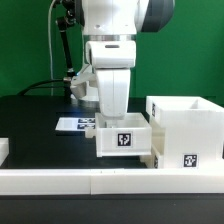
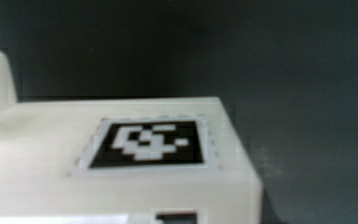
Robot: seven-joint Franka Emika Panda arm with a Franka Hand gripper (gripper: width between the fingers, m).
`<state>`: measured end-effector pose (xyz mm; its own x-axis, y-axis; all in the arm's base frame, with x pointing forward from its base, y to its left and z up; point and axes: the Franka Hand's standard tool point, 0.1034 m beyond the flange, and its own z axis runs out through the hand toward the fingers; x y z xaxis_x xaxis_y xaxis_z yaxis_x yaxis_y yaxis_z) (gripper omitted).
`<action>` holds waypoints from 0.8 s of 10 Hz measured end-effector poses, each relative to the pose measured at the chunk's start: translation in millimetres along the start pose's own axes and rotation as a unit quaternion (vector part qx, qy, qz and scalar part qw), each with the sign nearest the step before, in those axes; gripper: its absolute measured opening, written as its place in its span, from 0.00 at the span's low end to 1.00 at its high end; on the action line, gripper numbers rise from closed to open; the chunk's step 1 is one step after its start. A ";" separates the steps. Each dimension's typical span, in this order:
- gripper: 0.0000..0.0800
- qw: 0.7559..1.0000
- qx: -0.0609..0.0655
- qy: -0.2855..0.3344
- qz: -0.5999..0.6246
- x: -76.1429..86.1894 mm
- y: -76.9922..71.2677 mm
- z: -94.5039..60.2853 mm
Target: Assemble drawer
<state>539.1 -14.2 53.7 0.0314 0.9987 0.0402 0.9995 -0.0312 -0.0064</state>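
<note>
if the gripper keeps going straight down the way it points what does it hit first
Most likely the black table, met by the underside of the small tray it holds; the gripper already sits at its top edge, fingertips hidden. The wrist view shows a tagged white surface close ahead, though depth is unclear.

The black table (image 1: 30,112) carries a large white cube-shaped plastic housing (image 1: 187,132), a small white tagged tray (image 1: 122,135), a flat printed tag sheet (image 1: 75,124) and a long low white rail (image 1: 110,180).

long white rail (image 1: 60,180) and marker board (image 1: 76,124) on black table (image 1: 30,125).
</note>
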 end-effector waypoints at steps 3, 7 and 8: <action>0.06 1.000 -0.001 0.000 0.007 10.1 2.7 -1.4; 0.06 1.000 0.000 0.002 0.010 16.1 1.6 -0.8; 0.06 1.000 0.000 0.003 0.012 19.4 1.6 -0.9</action>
<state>541.3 5.1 55.4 0.0563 0.9974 0.0457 0.9984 -0.0561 -0.0066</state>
